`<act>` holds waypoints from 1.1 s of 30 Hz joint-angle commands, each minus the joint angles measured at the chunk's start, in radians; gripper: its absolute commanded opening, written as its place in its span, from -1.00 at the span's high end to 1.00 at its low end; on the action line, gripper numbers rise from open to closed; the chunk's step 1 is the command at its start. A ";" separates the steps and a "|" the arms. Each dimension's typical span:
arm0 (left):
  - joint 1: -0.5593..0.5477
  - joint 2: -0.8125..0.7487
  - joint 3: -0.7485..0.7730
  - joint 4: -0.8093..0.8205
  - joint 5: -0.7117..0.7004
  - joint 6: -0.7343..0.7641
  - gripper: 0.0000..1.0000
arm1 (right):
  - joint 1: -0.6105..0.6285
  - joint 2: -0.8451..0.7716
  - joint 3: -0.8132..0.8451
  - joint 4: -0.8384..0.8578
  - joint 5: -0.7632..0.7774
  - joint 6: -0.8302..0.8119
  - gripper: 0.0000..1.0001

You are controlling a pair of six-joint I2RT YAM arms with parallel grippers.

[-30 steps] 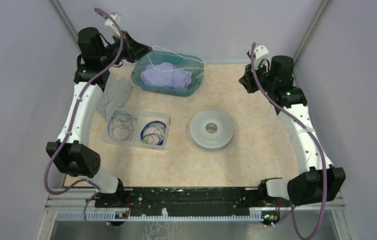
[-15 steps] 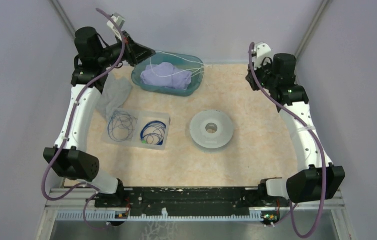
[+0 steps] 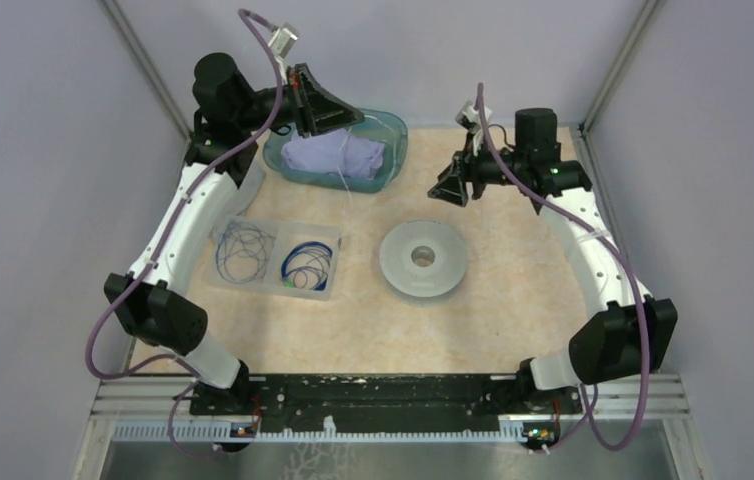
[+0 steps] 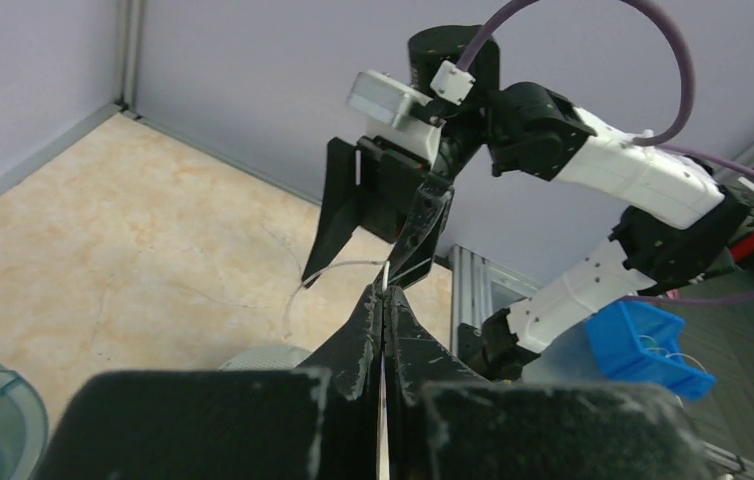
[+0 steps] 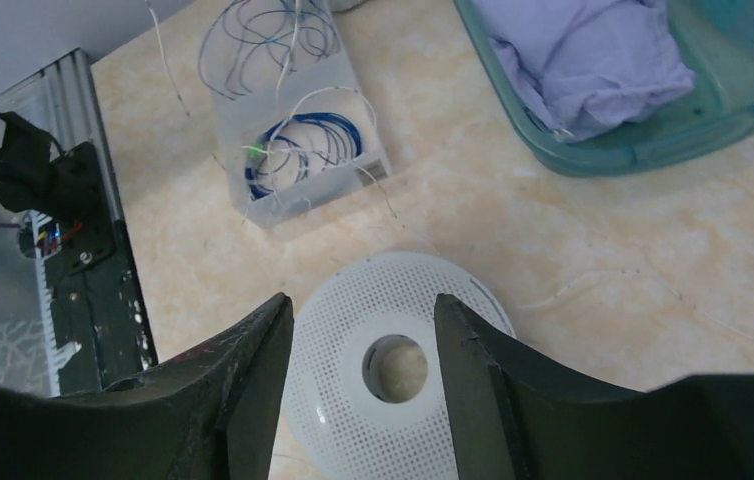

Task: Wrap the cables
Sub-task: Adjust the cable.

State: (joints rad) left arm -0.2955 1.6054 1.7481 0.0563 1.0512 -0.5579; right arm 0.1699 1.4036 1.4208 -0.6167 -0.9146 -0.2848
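We see a beige marbled desk [image 3: 513, 290] that carries everything. At its far left sits a teal translucent plastic basin [image 3: 393, 150] [image 5: 653, 145] with a crumpled lavender cloth [image 3: 328, 155] [image 5: 593, 55] bundled inside it. Near the middle of the desk lies a round white perforated plastic disc [image 3: 443, 265] [image 5: 403, 285] with a hole at its centre. To the left of the disc, apart from it, stands a clear plastic two-compartment tray [image 3: 275, 225] [image 5: 303, 205].

The left end effector [image 3: 361, 120] [image 4: 383, 295] hangs above the basin, its two dark fingers pressed together and clamped on a very thin whitish cable [image 4: 338, 268] [image 3: 348, 165]. In the left wrist view this cable runs up between the closed fingers and curls away to the left. From above we see it trailing down past the basin's near rim toward the desk.

The right end effector [image 3: 446, 192] [image 5: 363, 305] is raised over the far side of the desk, just beyond the disc and pointing toward the left arm. Its fingers stand apart with nothing between them. Its wrist view looks down on the disc through the gap.

The thin blue cables [image 3: 306, 265] [image 5: 308, 150] lie in the tray: a tight bright blue coil in the compartment nearer the disc, and looser, darker loops in the other. In the right wrist view, whitish strands cross the coil and hang in the air in front of the desk and tray.
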 commanded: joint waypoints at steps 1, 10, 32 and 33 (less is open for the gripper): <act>-0.018 0.011 0.045 0.150 0.056 -0.142 0.99 | 0.063 0.013 -0.049 0.259 -0.073 0.140 -0.12; -0.019 0.045 0.064 0.365 0.079 -0.381 0.99 | 0.074 0.060 -0.297 0.816 -0.125 0.548 -0.17; -0.033 0.036 0.155 0.523 0.169 -0.546 1.00 | 0.173 0.240 -0.310 0.918 -0.067 0.507 -0.29; -0.034 0.036 0.155 0.532 0.171 -0.555 1.00 | 0.180 0.258 -0.311 0.917 -0.068 0.490 -0.30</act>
State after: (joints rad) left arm -0.3222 1.6680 1.8847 0.5179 1.1984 -1.0683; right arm 0.3180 1.6314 1.0554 0.2306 -0.9623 0.2829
